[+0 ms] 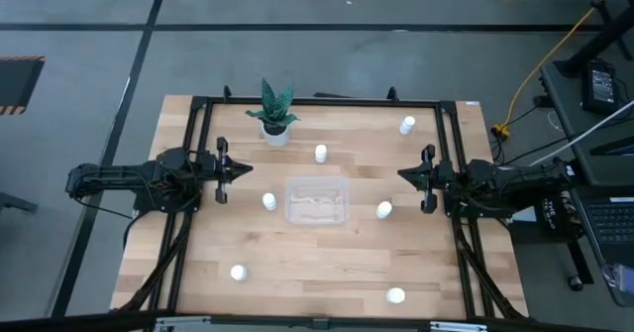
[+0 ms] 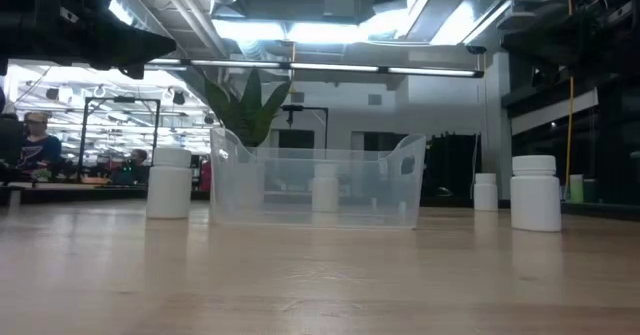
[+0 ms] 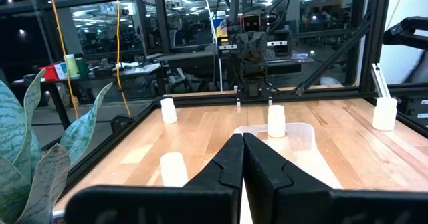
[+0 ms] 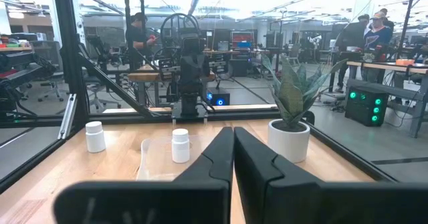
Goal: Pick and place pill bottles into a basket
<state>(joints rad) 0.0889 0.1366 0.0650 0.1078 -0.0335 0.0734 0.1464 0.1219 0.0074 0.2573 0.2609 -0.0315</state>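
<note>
From above, the shallow clear plastic basket [image 1: 317, 200] sits mid-table on the pale wooden tabletop [image 1: 327, 263], nothing inside it. Six small white cylindrical pill bottles ring it, all outside: one [image 1: 269, 202] just left of it, one [image 1: 384, 210] just right, one [image 1: 321, 154] beyond it, one [image 1: 407, 125] toward the far right corner, one [image 1: 238, 273] near-left, one [image 1: 396, 295] near-right. A white pot with a green spiky plant [image 1: 274, 112] stands at the far left. The left gripper [image 1: 244, 170] waits at the left edge, the right gripper [image 1: 404, 174] at the right edge, both pointing inward, both carrying nothing.

Down at table level, the basket [image 2: 315, 187] stands centre with a bottle [image 2: 168, 184] to one side, a larger-looking one [image 2: 535, 192] to the other, and plant leaves [image 2: 249, 105] behind.

Left wrist: the dark fingers [image 3: 224, 167] are pressed together, gripping nothing, with the basket [image 3: 302, 135] ahead.

Right wrist: fingers [image 4: 215, 158] closed tight too, nothing held; the basket [image 4: 155, 156] and the potted plant [image 4: 290, 117] lie ahead.
</note>
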